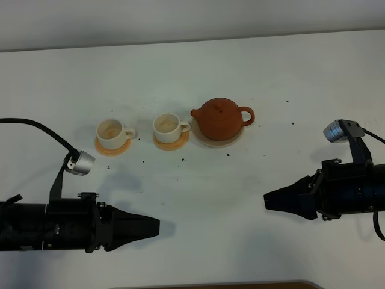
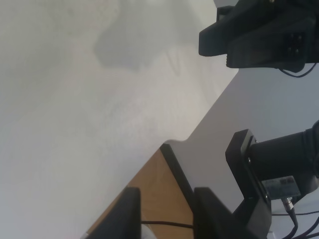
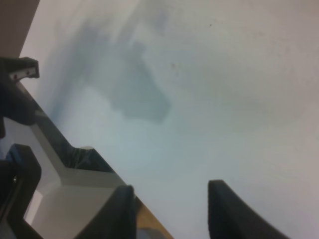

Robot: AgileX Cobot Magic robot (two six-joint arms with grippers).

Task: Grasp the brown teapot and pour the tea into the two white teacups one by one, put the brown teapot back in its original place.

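Note:
The brown teapot (image 1: 220,118) sits upright on its pale beige saucer (image 1: 224,142) at the back of the table, spout to the left, handle to the right. To its left stand the two white teacups (image 1: 112,132) (image 1: 168,125), each on an orange-tan coaster. My left gripper (image 1: 155,227) lies low near the front left, pointing right. My right gripper (image 1: 268,201) is at the right, pointing left, well in front of the teapot. Both wrist views show nothing held between open fingers: left gripper (image 2: 167,214), right gripper (image 3: 174,209).
The white table (image 1: 198,180) carries small dark specks around the cups and saucer. Its front edge and a wooden surface (image 2: 159,194) below it show in the left wrist view. The right arm (image 2: 259,35) appears there too.

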